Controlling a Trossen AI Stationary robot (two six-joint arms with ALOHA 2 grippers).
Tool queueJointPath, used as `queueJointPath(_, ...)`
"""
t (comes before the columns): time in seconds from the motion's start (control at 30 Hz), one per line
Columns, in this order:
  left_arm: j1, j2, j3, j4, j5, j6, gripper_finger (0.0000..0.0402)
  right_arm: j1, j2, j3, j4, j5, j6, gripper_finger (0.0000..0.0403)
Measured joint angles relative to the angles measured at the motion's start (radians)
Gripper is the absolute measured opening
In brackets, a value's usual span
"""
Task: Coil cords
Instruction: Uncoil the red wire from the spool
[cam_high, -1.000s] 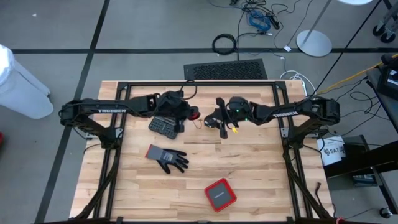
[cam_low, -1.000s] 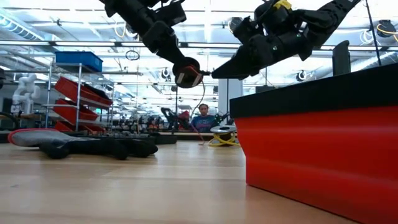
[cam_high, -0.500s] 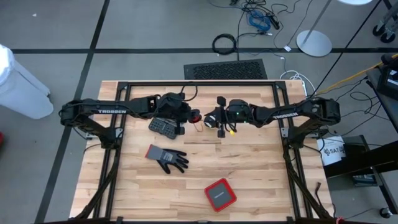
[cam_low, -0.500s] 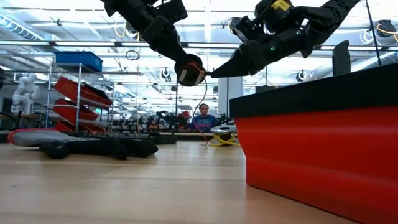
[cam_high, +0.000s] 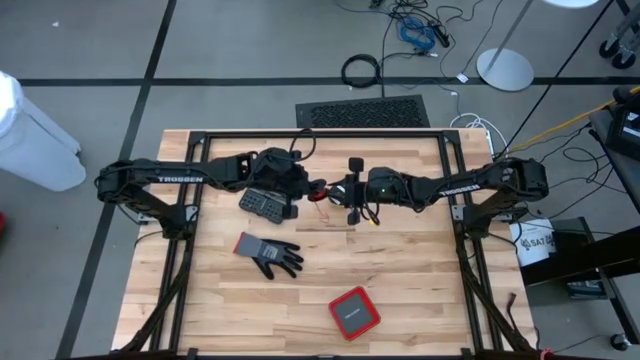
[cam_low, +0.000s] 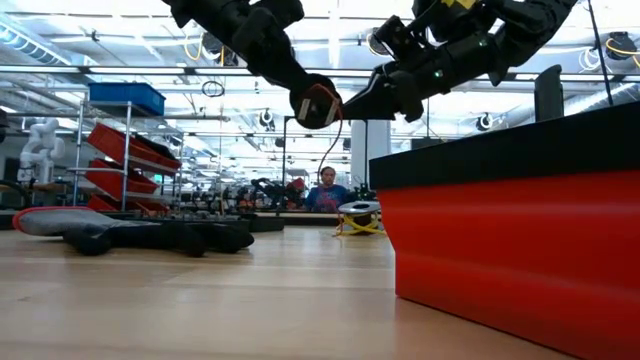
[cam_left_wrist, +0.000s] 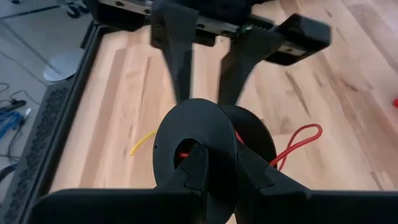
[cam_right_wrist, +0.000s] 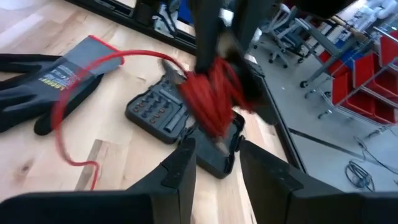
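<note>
I have the red cord (cam_right_wrist: 208, 93) bundled in the air between both grippers, above the table's far middle. The left gripper (cam_high: 312, 187) is clamped on its spool end; the right gripper (cam_high: 340, 189) is at the wraps, still part open. The hanging loop (cam_left_wrist: 298, 140) could snag or unwind if the left one slips. The yellow cord (cam_high: 376, 220) lies just below. The bit case (cam_high: 264, 204) sits close left; the near table (cam_high: 420, 290) holds a glove and a red-edged box.

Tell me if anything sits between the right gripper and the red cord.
Nothing visible does. The red cord is wound on the spool in the left gripper, raised above the table, and the right gripper is right at it, fingers part open.
</note>
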Motion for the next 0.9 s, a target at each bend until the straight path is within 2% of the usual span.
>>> queueJointPath(0.17, 0.0, 0.0, 0.0, 0.026, 0.009, -0.008, 0.0038, -0.001, 0.0, 0.0, 0.0, -0.005, -0.005, 0.0089)
queueJointPath(0.47, 0.0, 0.041, 0.002, 0.07, 0.03, -0.026, 0.0038, -0.001, 0.0, 0.0, -0.02, -0.029, -0.021, 0.0008)
queueJointPath(0.63, 0.0, 0.048, 0.003, 0.075, 0.022, -0.027, 0.0042, -0.001, 0.001, -0.002, -0.034, -0.028, -0.038, 0.0003)
queueJointPath(0.9, 0.0, 0.045, 0.001, 0.118, -0.001, -0.036, 0.0108, 0.0, 0.0, -0.001, -0.048, -0.035, -0.042, 0.0001)
